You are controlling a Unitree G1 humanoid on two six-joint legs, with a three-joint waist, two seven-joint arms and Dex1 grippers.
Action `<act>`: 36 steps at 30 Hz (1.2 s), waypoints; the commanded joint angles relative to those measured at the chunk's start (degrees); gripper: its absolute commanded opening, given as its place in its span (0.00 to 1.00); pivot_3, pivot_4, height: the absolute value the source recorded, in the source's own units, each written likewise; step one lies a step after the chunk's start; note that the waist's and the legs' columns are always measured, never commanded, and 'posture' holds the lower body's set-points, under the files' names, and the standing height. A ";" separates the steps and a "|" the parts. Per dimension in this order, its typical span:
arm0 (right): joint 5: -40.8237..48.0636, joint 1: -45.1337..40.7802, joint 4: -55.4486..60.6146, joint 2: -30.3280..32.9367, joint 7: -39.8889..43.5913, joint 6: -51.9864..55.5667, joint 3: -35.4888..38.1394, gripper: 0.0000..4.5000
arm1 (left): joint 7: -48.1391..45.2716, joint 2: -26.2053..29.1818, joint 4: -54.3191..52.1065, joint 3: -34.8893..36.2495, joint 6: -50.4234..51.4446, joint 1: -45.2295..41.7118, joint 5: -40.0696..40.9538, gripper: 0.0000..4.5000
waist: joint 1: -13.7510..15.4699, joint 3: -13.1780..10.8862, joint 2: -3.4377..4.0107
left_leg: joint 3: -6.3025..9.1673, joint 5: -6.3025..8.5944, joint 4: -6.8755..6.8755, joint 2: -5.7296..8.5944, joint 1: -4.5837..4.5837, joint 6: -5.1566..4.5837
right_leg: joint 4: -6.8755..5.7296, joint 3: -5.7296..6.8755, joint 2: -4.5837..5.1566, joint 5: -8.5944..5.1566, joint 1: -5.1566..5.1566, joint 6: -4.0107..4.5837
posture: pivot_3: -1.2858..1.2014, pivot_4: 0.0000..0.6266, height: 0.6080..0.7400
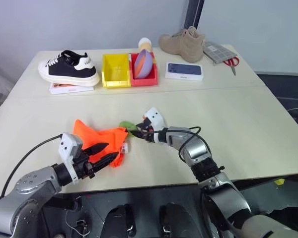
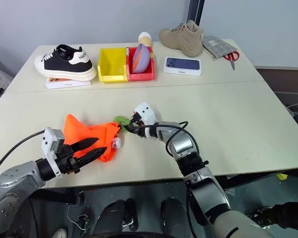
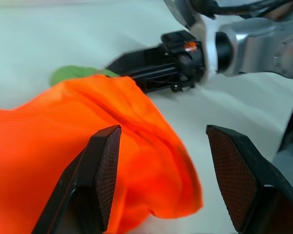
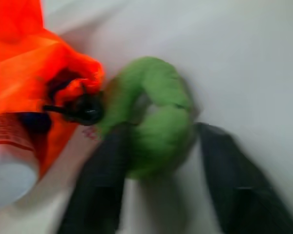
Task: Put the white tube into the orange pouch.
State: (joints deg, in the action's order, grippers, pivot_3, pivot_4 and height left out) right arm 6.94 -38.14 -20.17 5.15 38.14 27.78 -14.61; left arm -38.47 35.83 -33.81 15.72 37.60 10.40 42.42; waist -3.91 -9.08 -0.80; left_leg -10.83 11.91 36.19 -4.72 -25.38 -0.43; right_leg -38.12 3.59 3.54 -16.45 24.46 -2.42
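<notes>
The orange pouch point(image 1: 97, 139) lies crumpled on the table's near left. Its dark cord ends beside a green ring point(image 1: 125, 125) at the pouch's right end. The white tube point(image 1: 123, 147), with its red label, lies at the pouch's mouth point(image 4: 63, 83), partly under the fabric. My left gripper point(image 1: 103, 152) is open at the pouch's near edge, with fabric lying between its fingers point(image 3: 107, 165). My right gripper point(image 4: 161, 130) reaches in from the right, its fingers closing on either side of the green ring point(image 4: 171, 131).
Along the far edge stand a black-and-white sneaker point(image 1: 69, 67) on a flat box, a yellow bin point(image 1: 115, 70), a red bin point(image 1: 144, 75) with a purple bowl, a phone box point(image 1: 185, 70), a tan boot point(image 1: 183, 42) and scissors point(image 1: 232, 63).
</notes>
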 commanded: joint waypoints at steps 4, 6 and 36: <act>-0.47 2.04 6.22 3.06 -2.19 -1.28 2.56 0.01 | 0.33 -0.62 0.07 -1.45 -2.37 -1.28 -1.49 0.66 | 0.13 0.00 -0.01 | 0.00 0.00 0.00 0.01 0.00 0.02 | 0.00 0.00 0.01 0.00 0.00 0.01 | 0.52 0.24 1.00; -0.10 2.93 8.50 4.18 -3.18 -1.37 3.76 0.01 | 0.35 -0.78 0.23 -1.58 -2.50 -1.69 -1.68 0.66 | 0.13 0.00 -0.01 | 0.00 -0.02 0.00 0.01 0.00 0.04 | 0.00 0.00 0.01 0.00 0.00 0.01 | 0.52 0.24 1.00; 12.07 10.40 35.19 12.59 -7.41 3.36 16.36 0.00 | -12.05 -3.98 29.15 -10.10 -7.84 -29.17 -7.00 0.99 | 1.49 0.00 -0.02 | 0.00 -0.15 0.03 0.01 -0.01 -0.11 | -0.01 0.03 -0.09 0.01 -0.01 -0.08 | 0.52 0.24 1.00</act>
State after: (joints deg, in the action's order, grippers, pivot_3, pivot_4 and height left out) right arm 18.28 -26.16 12.32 17.58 31.16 32.12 0.93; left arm -49.19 32.04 -4.85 5.99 30.86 -17.50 35.91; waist -2.43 -9.09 -0.81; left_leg -10.83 11.75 36.22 -4.70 -25.39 -0.53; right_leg -38.13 3.62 3.45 -16.45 24.44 -2.51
